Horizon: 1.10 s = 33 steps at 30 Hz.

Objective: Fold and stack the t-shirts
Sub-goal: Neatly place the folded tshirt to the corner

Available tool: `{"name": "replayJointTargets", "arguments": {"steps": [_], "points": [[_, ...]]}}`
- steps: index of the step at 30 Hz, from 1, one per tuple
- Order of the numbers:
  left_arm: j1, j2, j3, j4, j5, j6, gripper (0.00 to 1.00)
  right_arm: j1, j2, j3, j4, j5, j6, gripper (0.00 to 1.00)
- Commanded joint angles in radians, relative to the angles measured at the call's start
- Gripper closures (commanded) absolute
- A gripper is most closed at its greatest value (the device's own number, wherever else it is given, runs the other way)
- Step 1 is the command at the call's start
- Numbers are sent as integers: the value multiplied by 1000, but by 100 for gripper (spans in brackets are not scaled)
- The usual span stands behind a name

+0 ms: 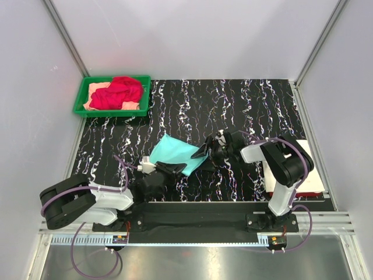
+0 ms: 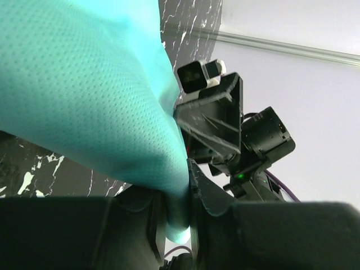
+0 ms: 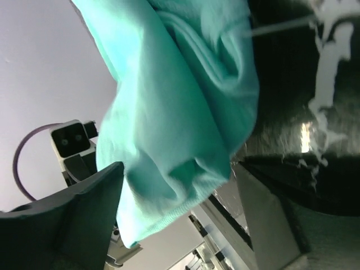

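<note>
Edge of teal shirt (image 2: 84, 84) bunched, clamped between jaws of left gripper (image 2: 178, 205). Jaws of right gripper (image 3: 177, 171) wide apart; a shirt fold hangs loose between them.

I see the mint-teal t-shirt (image 2: 84, 84) as soft, finely dimpled matt cloth, the marbled bench (image 1: 233, 105) smooth and glossy.
</note>
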Motion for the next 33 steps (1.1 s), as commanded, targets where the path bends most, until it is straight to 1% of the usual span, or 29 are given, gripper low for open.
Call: {"name": "replayJointTargets", "arguments": {"steps": [1, 2, 4, 6, 7, 10, 12, 15, 17, 18, 20, 21, 23, 24, 25, 26, 27, 28, 29, 30, 32, 33], "points": [[4, -26, 9, 4, 15, 17, 79, -8, 57, -16, 165, 85, 109, 18], [4, -25, 9, 0, 15, 19, 79, -9, 63, -19, 183, 94, 122, 21], [7, -26, 7, 2, 17, 17, 79, -14, 66, -20, 190, 116, 139, 31], [10, -26, 7, -1, 23, 20, 80, -20, 59, -26, 193, 146, 151, 33], [10, -25, 4, -3, 24, 20, 80, -25, 50, -29, 168, 174, 151, 36], [12, -26, 1, 0, 28, 17, 80, -34, 30, -40, 150, 206, 154, 38], [12, -28, -4, 3, 29, 16, 80, -37, 25, -45, 144, 229, 151, 42], [12, -31, -11, 5, 32, 11, 80, -37, 48, -25, 133, 237, 122, 47], [12, -34, -11, 3, 35, 11, 80, -37, 71, -16, 145, 249, 103, 48], [12, -35, -11, 5, 38, 13, 80, -35, 76, -14, 147, 255, 99, 54], [12, -37, -10, 5, 41, 16, 80, -37, 88, -6, 165, 269, 79, 62], [12, -38, -8, 2, 47, 20, 80, -35, 89, -2, 171, 274, 73, 74], [13, -43, -7, -4, 66, 22, 79, -35, 91, 21, 162, 285, 30, 91], [15, -46, -5, -24, 75, 23, 77, -37, 88, 30, 147, 292, 15, 97], [15, -66, -4, -39, 84, 23, 69, -35, 64, 49, 92, 314, -19, 100], [15, -83, 2, -71, 107, 19, 56, -35, 45, 59, 55, 329, -39, 100], [16, -109, 13, -186, 121, 19, 36, -35, 1, 72, 12, 349, -59, 100], [16, -138, 50, -267, 132, 28, 29, -37, -24, 96, -102, 395, -88, 100], [16, -202, 73, -356, 147, 39, 22, -37, -53, 110, -163, 428, -107, 100], [18, -231, 93, -494, 149, 92, 15, -37, -106, 122, -215, 465, -124, 100], [30, -287, 159, -614, 168, 163, 14, -37, -150, 159, -357, 573, -160, 100], [51, -322, 182, -710, 182, 240, 14, -38, -170, 177, -405, 609, -173, 100]]}}
